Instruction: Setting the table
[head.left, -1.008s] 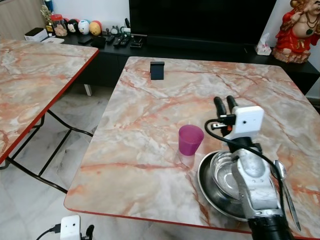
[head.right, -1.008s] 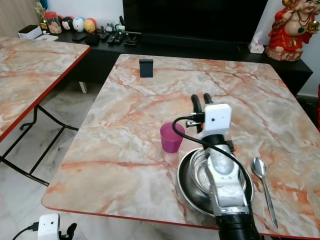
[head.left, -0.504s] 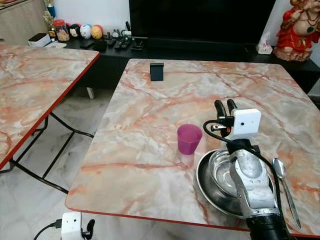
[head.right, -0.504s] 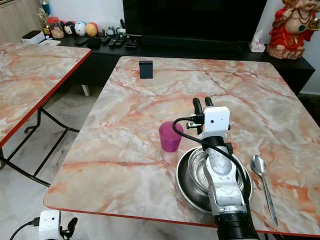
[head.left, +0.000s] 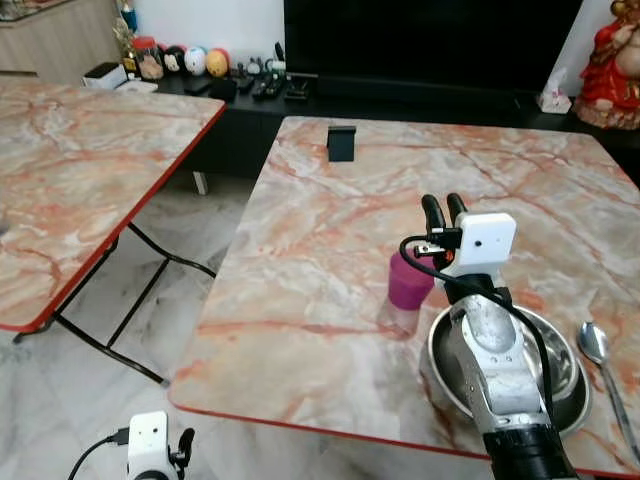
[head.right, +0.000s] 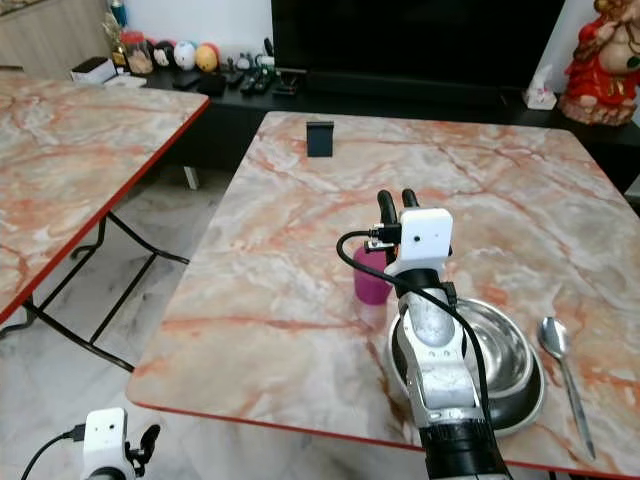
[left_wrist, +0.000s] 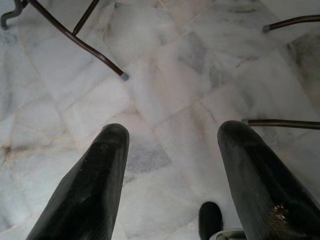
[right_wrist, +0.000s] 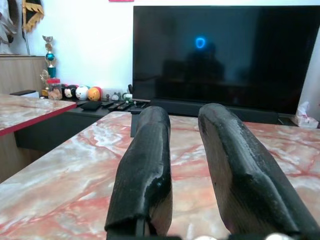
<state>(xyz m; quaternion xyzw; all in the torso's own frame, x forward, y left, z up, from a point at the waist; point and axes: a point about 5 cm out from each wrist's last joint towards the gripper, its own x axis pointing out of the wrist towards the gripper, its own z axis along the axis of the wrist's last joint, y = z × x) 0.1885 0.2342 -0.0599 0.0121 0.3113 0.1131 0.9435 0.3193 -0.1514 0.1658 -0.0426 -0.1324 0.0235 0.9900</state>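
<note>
Two things have shifted for you: your view has swung left, and the right gripper (head.left: 440, 205) now hangs narrowly parted, empty, over the purple cup (head.left: 408, 281), just beyond the steel bowl (head.left: 560, 372) at the table (head.left: 300, 270)'s near edge. Left gripper (left_wrist: 170, 170) hangs wide above floor.

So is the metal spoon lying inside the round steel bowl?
No, the metal spoon lies flat on the marble table, to the right of the round steel bowl and outside its rim.
</note>
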